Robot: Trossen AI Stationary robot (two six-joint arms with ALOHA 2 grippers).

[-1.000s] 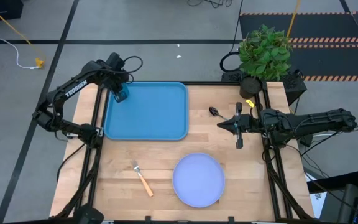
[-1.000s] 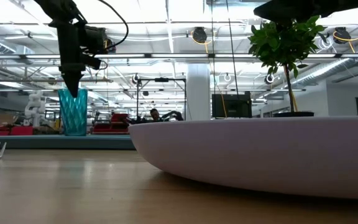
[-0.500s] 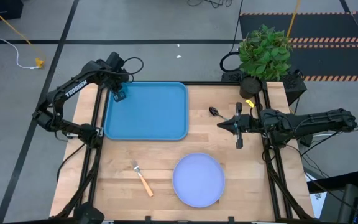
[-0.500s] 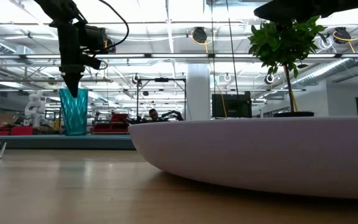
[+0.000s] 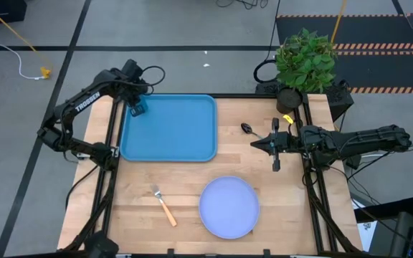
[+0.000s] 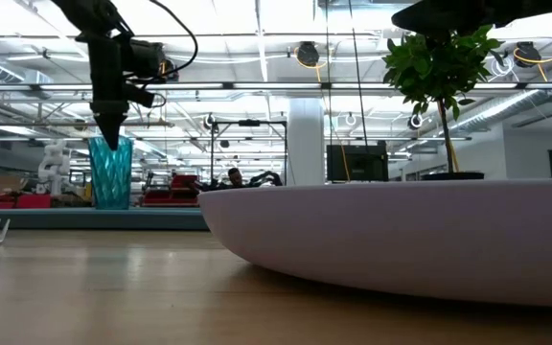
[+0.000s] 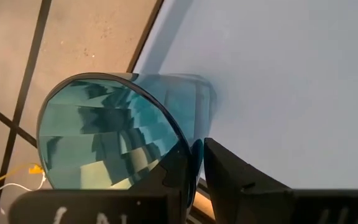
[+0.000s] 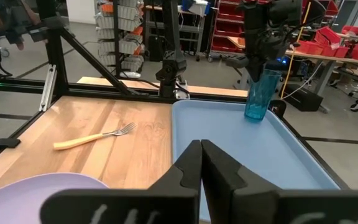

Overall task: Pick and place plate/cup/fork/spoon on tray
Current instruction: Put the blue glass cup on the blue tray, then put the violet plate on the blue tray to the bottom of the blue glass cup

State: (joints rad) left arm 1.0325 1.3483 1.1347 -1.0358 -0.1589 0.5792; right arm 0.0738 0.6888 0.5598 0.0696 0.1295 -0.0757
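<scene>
A bright blue rectangular plastic tray (image 5: pixel 169 129) with rounded corners and a raised rim lies on the far left part of the pale wooden table (image 5: pixel 192 179). In the tray's far left corner a small translucent teal-green tumbler cup (image 5: pixel 139 109) stands upright on the tray floor. The left gripper (image 5: pixel 135 106) hangs right over the cup; the left wrist view shows one dark finger (image 7: pixel 229 171) outside the cup's wall and the other at its inner side, the wall between them, but whether they are pressing on it or have a little slack cannot be told. In the low view the gripper's tip (image 6: pixel 111 129) sits at the cup's rim (image 6: pixel 111 140). The right gripper (image 5: pixel 275 145) waits over the right side of the table, well apart from the tray, its two dark fingers (image 8: pixel 194 165) pressed together on nothing. Just beyond it toward the far edge lies a small spoon (image 5: pixel 249 130) with a dark shiny bowl. A round, flat, pale lavender-white plate (image 5: pixel 229 207) rests near the front edge of the table, right of centre. To its left lies a small fork (image 5: pixel 165 206) with silver tines and an orange-tan handle, apart from the plate. A green potted plant (image 5: pixel 304 61) stands at the table's far right corner.
</scene>
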